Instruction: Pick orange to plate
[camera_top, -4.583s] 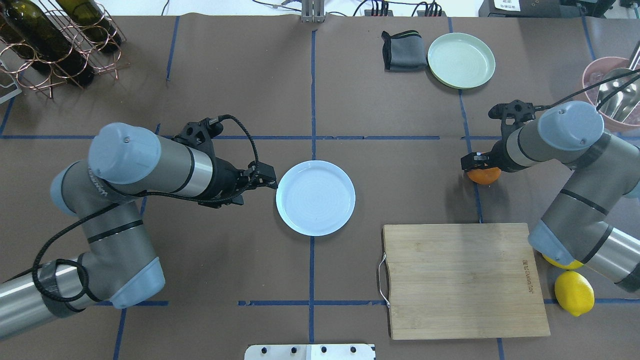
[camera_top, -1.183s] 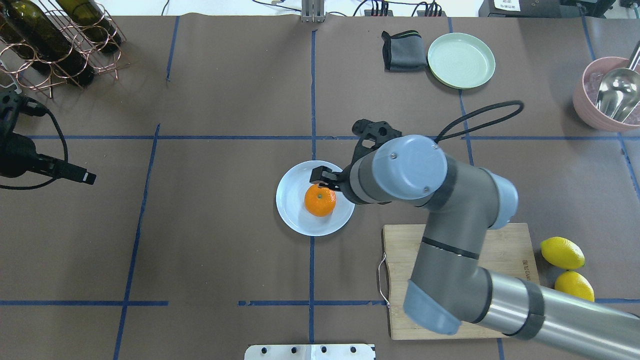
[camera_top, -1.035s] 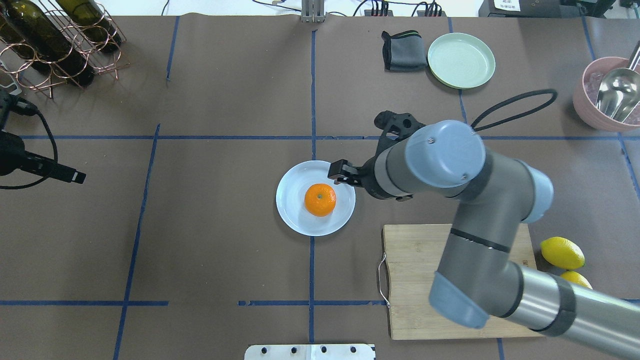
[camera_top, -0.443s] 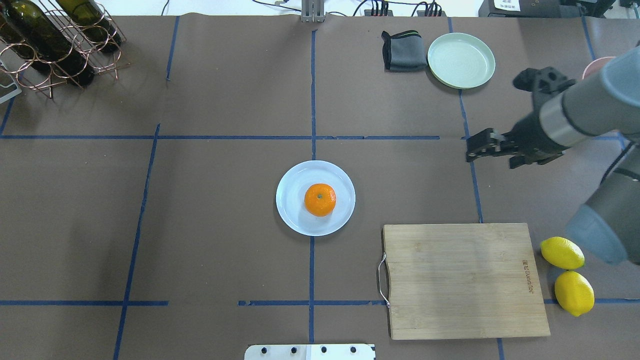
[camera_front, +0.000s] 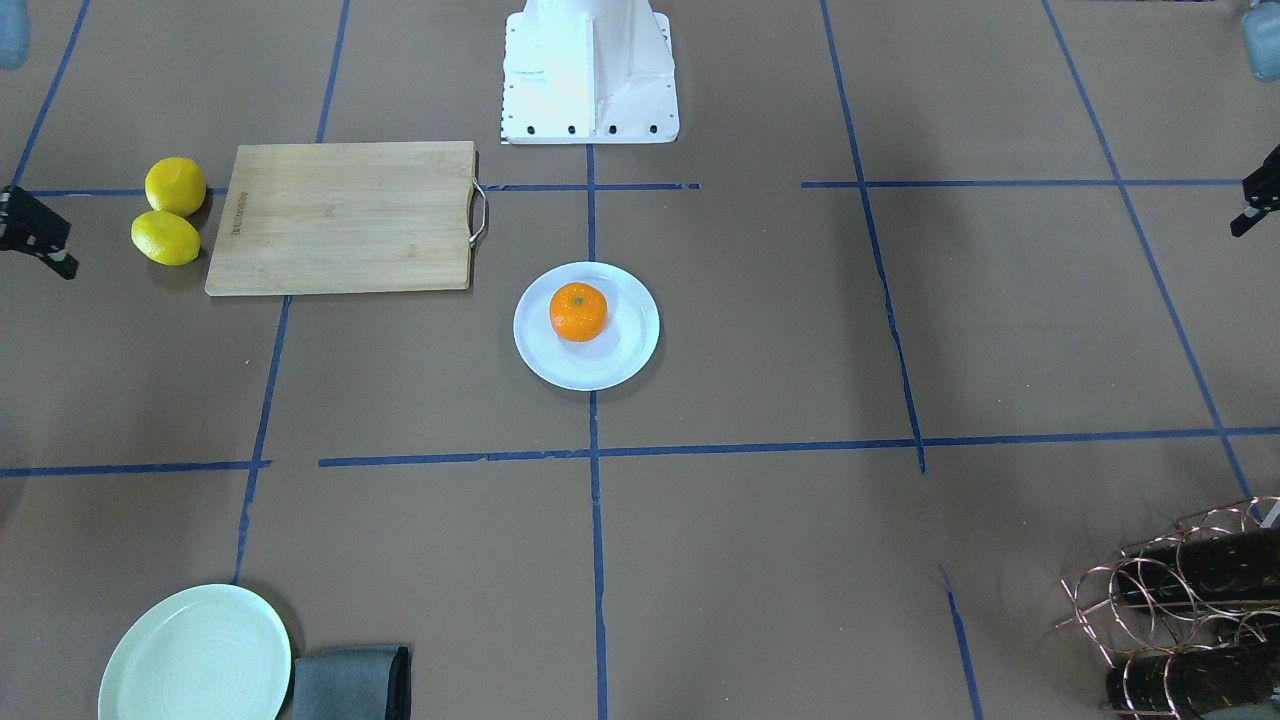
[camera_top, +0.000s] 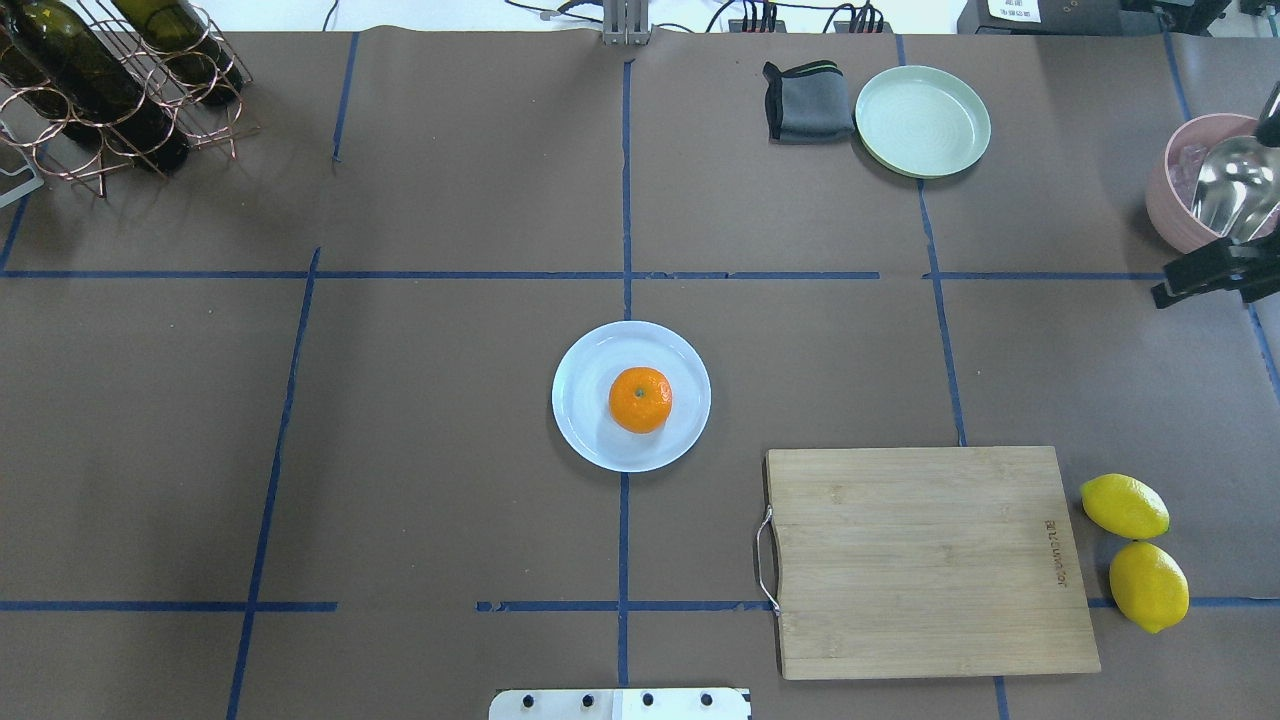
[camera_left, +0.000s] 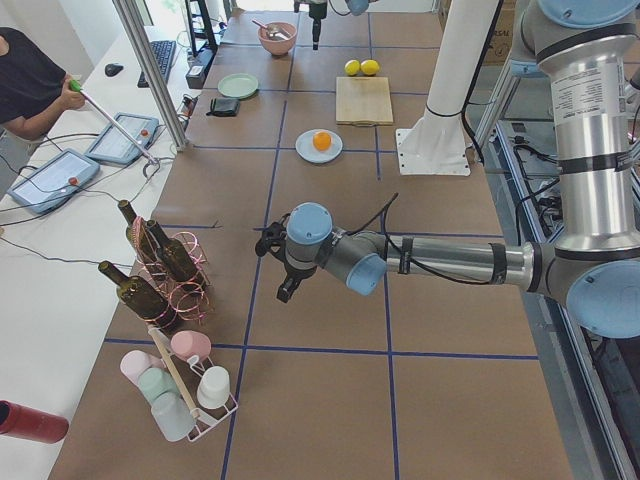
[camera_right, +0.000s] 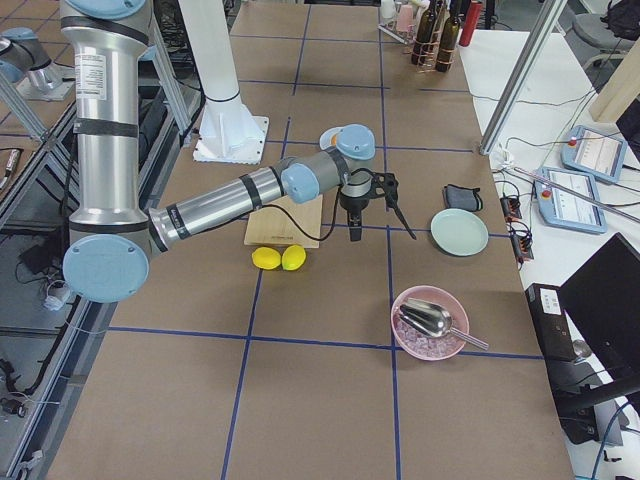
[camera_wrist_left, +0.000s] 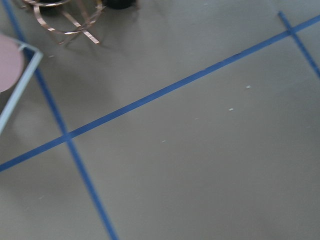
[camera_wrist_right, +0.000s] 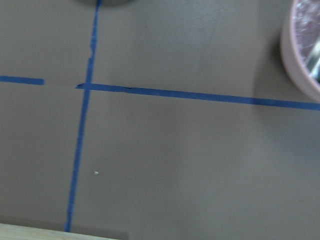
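The orange (camera_top: 640, 399) lies on the pale bluish-white plate (camera_top: 585, 415) at the table's middle, stem dimple up, with nothing touching it. The front-facing view shows the same orange (camera_front: 578, 311) on the plate (camera_front: 600, 365). My right gripper (camera_top: 1165, 290) hangs open and empty at the far right edge, near the pink bowl. My left gripper (camera_front: 1252, 212) only peeks in at that view's right edge; I cannot tell how its jaws stand. In the exterior left view it (camera_left: 285, 292) hangs over bare table by the wine rack.
A wooden cutting board (camera_top: 925, 560) lies front right with two lemons (camera_top: 1125, 506) beside it. A mint-green plate (camera_top: 922, 120) and grey cloth (camera_top: 808, 100) sit at the back. A pink bowl with scoop (camera_top: 1205, 195) is far right, a wine rack (camera_top: 110, 80) back left.
The right gripper carried the orange to the plate, let it go and drew back to the right edge. The left arm withdrew out of the overhead view.
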